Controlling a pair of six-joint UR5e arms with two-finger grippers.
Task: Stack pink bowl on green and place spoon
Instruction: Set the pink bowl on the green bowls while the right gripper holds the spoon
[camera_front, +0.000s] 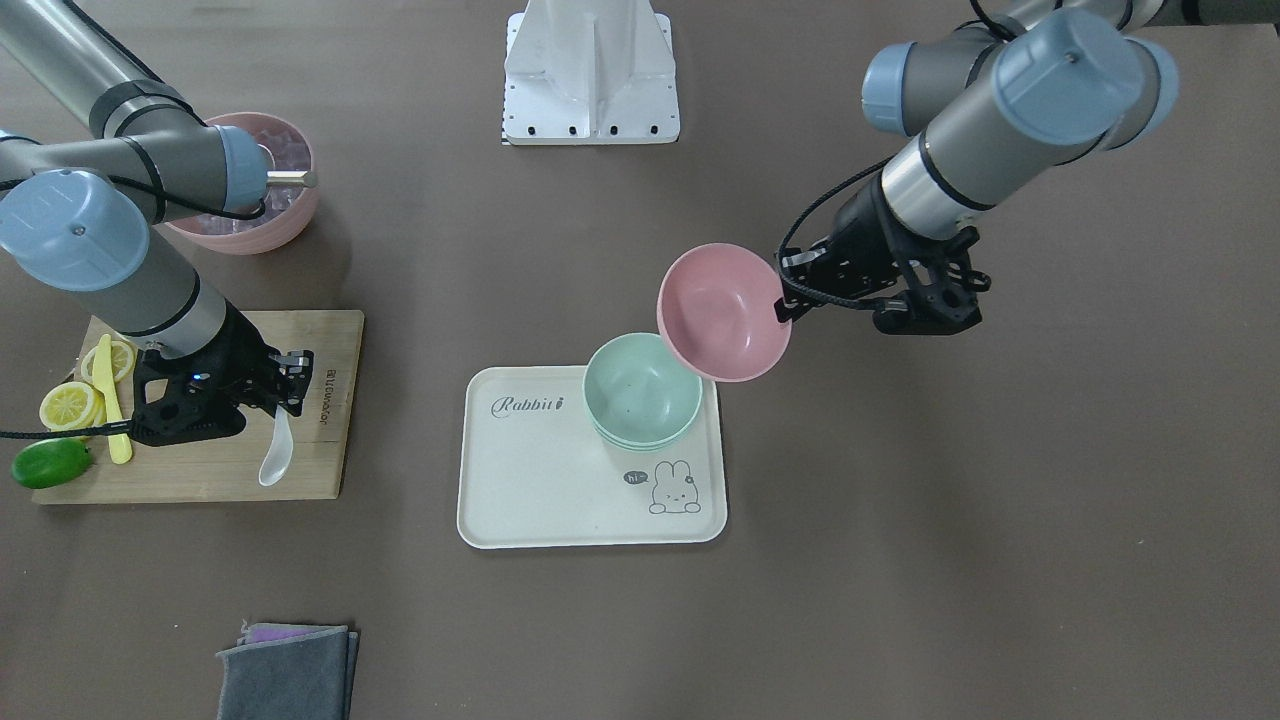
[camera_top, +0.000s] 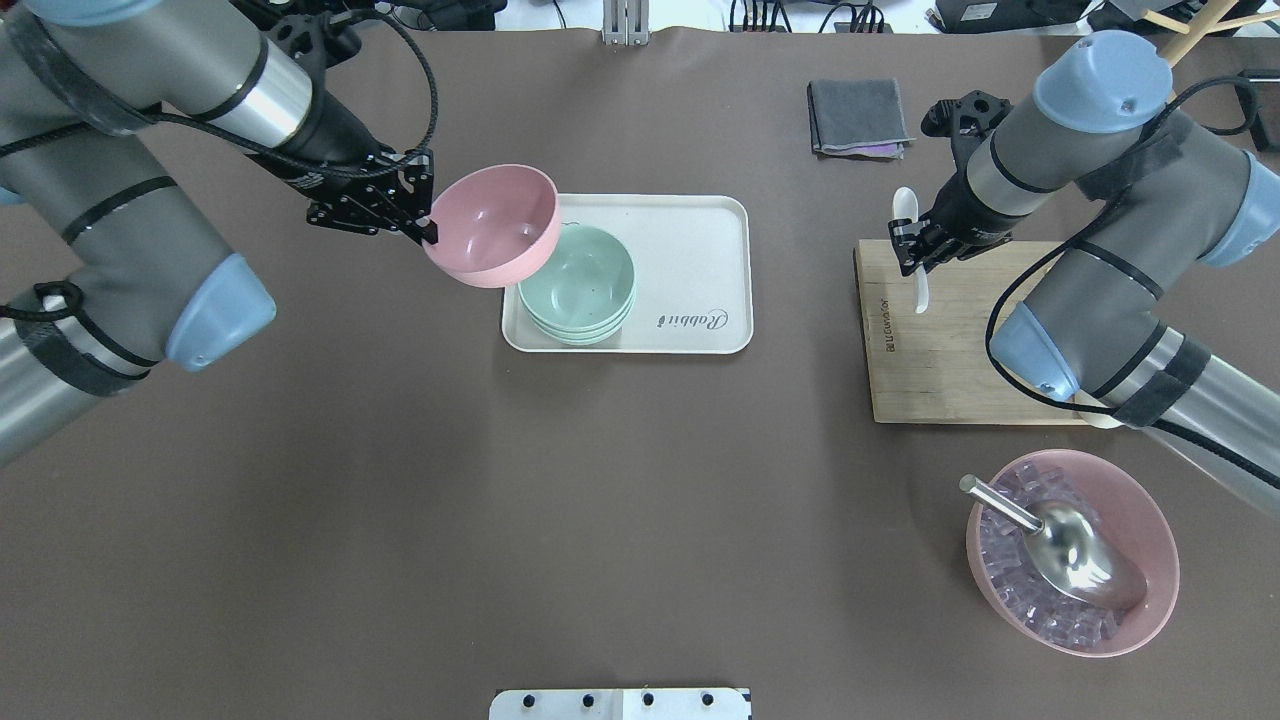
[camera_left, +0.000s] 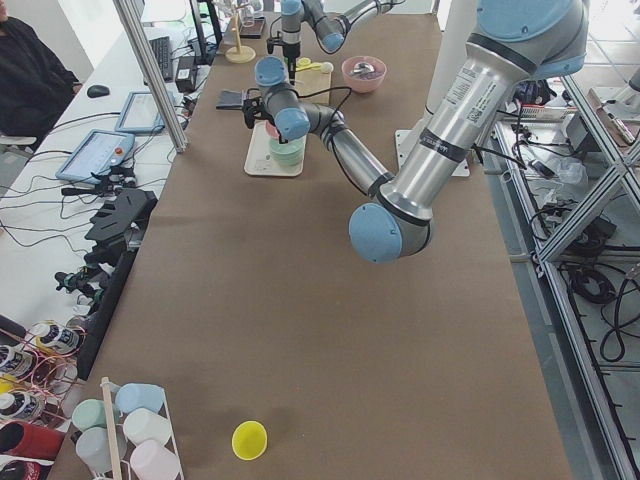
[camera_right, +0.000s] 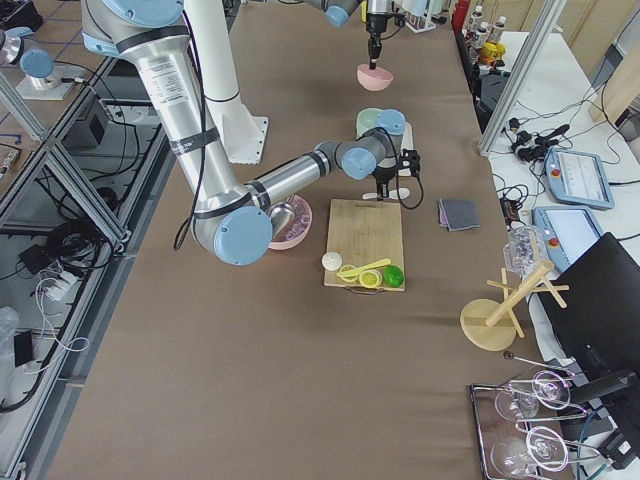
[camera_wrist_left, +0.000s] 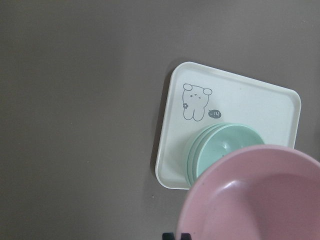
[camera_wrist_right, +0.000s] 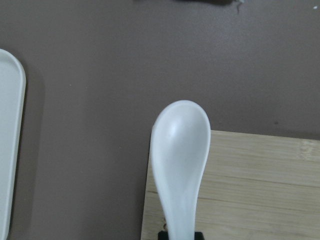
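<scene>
My left gripper (camera_top: 430, 225) is shut on the rim of the empty pink bowl (camera_top: 492, 225) and holds it tilted in the air, at the edge of the stack of green bowls (camera_top: 580, 283). The green bowls sit on a cream rabbit tray (camera_top: 690, 240). In the front view the pink bowl (camera_front: 724, 312) overlaps the green stack (camera_front: 640, 390). My right gripper (camera_top: 915, 262) is shut on the handle of a white spoon (camera_top: 905, 205), over the edge of the wooden cutting board (camera_top: 950, 370). The spoon also shows in the right wrist view (camera_wrist_right: 181, 155).
A second pink bowl (camera_top: 1160, 600) with ice cubes and a metal scoop (camera_top: 1080, 540) stands near the robot's right. Lemon slices (camera_front: 72, 405), a lime (camera_front: 50, 462) and a yellow knife (camera_front: 112, 400) lie on the board. A grey cloth (camera_top: 858, 115) lies beyond the board.
</scene>
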